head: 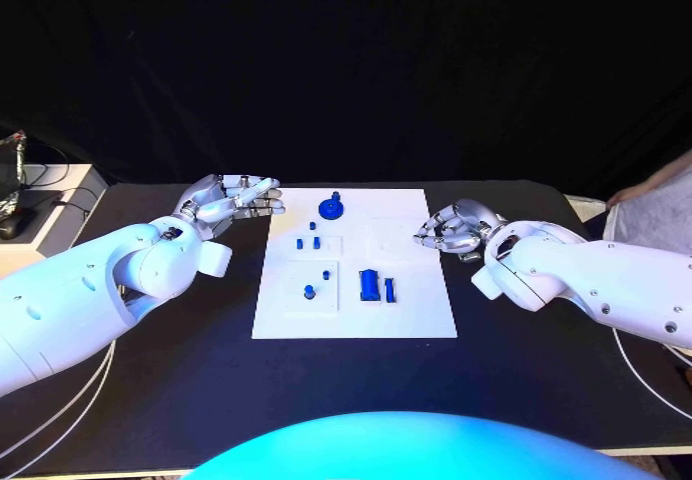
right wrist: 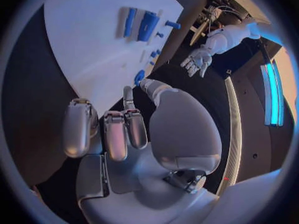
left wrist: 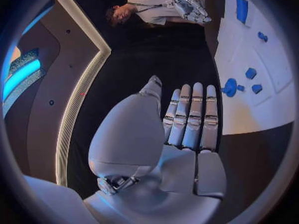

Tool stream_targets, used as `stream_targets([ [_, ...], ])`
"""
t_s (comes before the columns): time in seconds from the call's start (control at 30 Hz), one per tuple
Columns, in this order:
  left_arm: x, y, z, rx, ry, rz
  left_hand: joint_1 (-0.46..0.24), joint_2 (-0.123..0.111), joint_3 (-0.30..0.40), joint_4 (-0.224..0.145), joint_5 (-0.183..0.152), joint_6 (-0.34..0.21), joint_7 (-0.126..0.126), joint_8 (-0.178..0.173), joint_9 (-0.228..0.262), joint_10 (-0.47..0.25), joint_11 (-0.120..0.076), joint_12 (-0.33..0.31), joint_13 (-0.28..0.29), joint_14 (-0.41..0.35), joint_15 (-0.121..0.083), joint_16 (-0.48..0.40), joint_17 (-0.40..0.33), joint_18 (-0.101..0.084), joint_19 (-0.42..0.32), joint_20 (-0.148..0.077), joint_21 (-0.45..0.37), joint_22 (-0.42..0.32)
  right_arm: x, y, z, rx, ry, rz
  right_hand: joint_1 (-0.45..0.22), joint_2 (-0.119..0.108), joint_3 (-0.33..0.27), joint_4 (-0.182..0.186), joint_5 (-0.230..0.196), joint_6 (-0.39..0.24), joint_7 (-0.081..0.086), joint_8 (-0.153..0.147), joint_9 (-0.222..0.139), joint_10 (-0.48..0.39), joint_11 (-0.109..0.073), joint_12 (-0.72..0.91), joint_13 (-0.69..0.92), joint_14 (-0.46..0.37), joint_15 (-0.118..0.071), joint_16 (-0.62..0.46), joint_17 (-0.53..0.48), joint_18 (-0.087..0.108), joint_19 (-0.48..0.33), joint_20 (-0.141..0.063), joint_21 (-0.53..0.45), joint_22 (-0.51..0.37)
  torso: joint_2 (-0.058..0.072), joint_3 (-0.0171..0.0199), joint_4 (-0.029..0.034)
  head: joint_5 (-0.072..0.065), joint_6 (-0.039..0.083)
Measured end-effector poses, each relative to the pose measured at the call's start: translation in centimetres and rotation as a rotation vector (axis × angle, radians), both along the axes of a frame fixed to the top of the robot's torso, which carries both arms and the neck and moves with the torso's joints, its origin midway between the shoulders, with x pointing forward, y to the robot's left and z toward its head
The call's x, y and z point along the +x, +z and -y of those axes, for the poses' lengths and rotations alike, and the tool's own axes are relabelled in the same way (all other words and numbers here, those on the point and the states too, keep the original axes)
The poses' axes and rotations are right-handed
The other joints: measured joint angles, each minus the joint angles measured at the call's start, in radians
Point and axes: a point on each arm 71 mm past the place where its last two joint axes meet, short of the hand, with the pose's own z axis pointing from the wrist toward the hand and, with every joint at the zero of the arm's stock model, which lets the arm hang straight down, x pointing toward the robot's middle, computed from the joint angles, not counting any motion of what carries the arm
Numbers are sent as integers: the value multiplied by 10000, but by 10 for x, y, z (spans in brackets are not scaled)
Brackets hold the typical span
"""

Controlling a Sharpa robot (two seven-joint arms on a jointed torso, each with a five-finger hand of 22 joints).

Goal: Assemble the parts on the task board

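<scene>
The white task board lies in the middle of the black table. On it stand a round blue part at the far edge, several small blue pegs on its left half, and a blue block with a thin blue bar beside it. My left hand hovers just off the board's far left corner, fingers straight and side by side, holding nothing. My right hand hangs at the board's right edge, fingers loosely bent, holding nothing. The right wrist view has the board and block beyond the fingers.
A side stand with cables sits off the table's far left corner. A pale surface borders the far right edge. Bare black tabletop stretches in front of the board.
</scene>
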Motion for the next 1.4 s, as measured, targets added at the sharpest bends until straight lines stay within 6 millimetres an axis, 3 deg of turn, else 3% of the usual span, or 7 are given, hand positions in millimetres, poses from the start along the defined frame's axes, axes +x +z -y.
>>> stream_targets([
  [0.1, 2, -1, 0, -155, 241, 100, 0, 0, 27, -27, 0, 0, 0, 0, 0, 0, 0, 0, -9, 0, 0, 0, 0, 0, 0, 0, 0, -9, 6, 3, 1, 389, -17, 508, 447, -146, 17, -420, -625, 331, -110, 207, 64, 6, 5, 141, 0, 0, 0, 67, 0, 0, 0, 0, 303, 0, -81, -7, -15, 22, 0],
  [0.2, 4, -2, -1, -268, 442, 160, 40, 40, 27, -27, 0, 0, 0, 0, 0, 0, 0, 0, -9, 0, 0, 0, -1, 1, 0, 0, 0, -9, 7, 5, -6, 502, 192, 836, 533, -232, -92, -548, -1143, 654, -292, 519, 170, 35, -132, 248, 3, -2, -10, 67, 0, -1, 0, 0, 571, 0, -136, -7, -16, 42, 0],
  [0.27, 4, -3, -2, -318, 540, 175, 40, 40, 27, -27, 0, 0, 0, 0, 0, 0, 0, 0, -9, 0, 0, 0, -1, 1, 0, 0, 0, -9, 5, 6, -14, 462, 433, 964, 695, -256, -186, -642, -1522, 899, -457, 859, 330, 34, -266, 364, 8, -13, -176, 119, 0, 0, -5, -122, 683, 0, -166, -6, -16, 44, 0],
  [0.47, 4, -5, -1, -460, 704, 200, 40, 40, 27, -27, 0, 0, 0, 0, -9, 0, 0, 0, -8, 0, 0, 0, -2, 1, 0, 0, 0, -17, -8, 4, -46, -204, 1546, 1249, 924, -228, -913, -580, -2343, 905, -847, 2598, 1708, 36, -649, 810, 7, 0, -432, 144, 0, 0, -5, -394, 1027, -1, -230, -25, -11, 37, 0],
  [0.63, 4, -6, -1, -508, 769, 219, 40, 40, 27, -27, 0, 0, 0, 0, -8, 0, 0, 0, -8, 0, 0, 0, -2, 1, 0, 0, 0, -18, -21, -8, -63, -1118, 2166, 1219, 1210, -135, -1364, -398, -2570, 731, -981, 3240, 2253, 15, -669, 1113, 6, -16, -489, 262, -1, 1, -17, -454, 1501, -1, -234, -43, 11, 53, 0],
  [0.9, 4, -6, -2, -508, 801, 236, 40, 40, 27, -26, 0, 1, 1, 0, -8, 0, -1, 1, -7, 0, 0, 1, -3, 1, 0, 0, 0, -17, -37, -22, -84, -2145, 2785, 1245, 1607, 22, -2011, -23, -2649, 514, -1052, 3988, 2923, 37, -720, 1113, 5, -18, -561, 344, -1, -163, -16, -526, 1917, -3, -199, -52, 30, 69, 0],
  [1.4, 3, -7, -2, -501, 798, 235, 40, 40, 27, -26, 0, 1, 1, 0, -7, 1, 0, 1, -7, 0, 0, -34, -4, 1, 0, 0, 0, -28, -42, -28, -99, -3149, 3219, 1451, 1954, 58, -2328, 213, -2728, 407, -1090, 4458, 3428, 43, -784, 1113, 3, 19, -597, 378, -1, -162, 19, -560, 2150, -4, -181, -79, 64, 54, 0],
])
